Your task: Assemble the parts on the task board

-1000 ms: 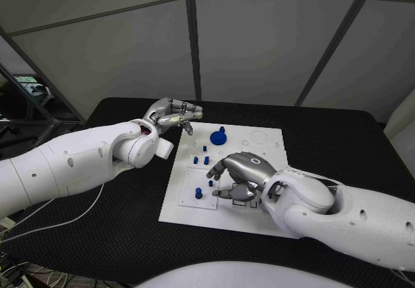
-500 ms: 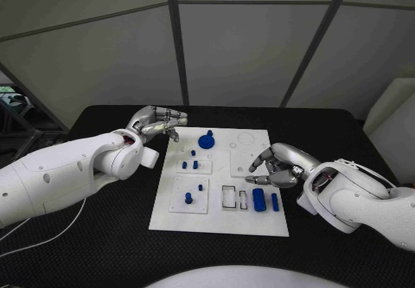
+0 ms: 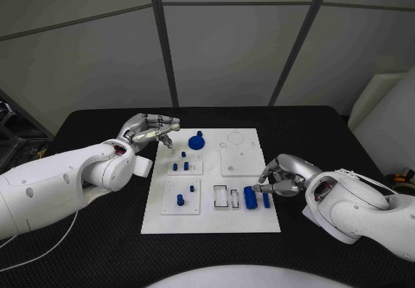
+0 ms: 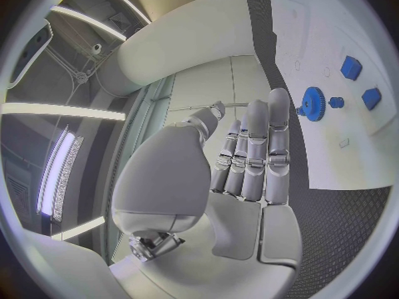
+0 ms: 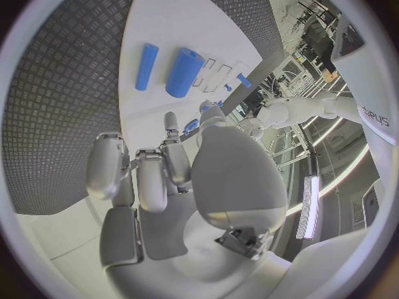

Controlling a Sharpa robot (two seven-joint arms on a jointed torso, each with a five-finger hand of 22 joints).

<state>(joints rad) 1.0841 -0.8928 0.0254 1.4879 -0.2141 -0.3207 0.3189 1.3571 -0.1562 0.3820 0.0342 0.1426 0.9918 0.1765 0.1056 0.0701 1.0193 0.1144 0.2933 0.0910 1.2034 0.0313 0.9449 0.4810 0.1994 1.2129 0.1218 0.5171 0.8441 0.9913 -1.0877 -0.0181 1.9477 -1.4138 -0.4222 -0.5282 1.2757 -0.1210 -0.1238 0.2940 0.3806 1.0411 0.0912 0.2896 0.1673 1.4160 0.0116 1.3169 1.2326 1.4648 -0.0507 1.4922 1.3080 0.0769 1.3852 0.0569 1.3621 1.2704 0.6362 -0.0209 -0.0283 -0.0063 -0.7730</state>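
White task board (image 3: 250, 222) lies lengthwise in the middle of the black table (image 3: 320, 126), with blue parts scattered across it. Near its far end sits a blue gear (image 3: 196, 143) with a knob on top; the left wrist view shows it too, just past the fingertips. Beside it, toward the left arm, small blue pegs (image 3: 179, 165) stand in a raised oblong plate, and another peg (image 3: 180, 199) stands in a second plate nearer the robot. Toward the right side, a thick blue cylinder (image 3: 250, 197) and a thinner blue rod (image 3: 265, 200) lie side by side, next to two narrow rectangular slots (image 3: 221, 197).

The left hand (image 3: 154, 129) hovers at the board's far left corner, fingers nearly straight, side by side and close to the thumb; I can see nothing held between them, though whether the fingertips pinch something tiny I cannot tell. The right hand (image 3: 283, 175) sits just off the board's right edge, near the thin rod, fingers bent inward and drawn together over the palm, holding nothing. From its own wrist camera the cylinder and rod lie free on the board, apart from the fingers
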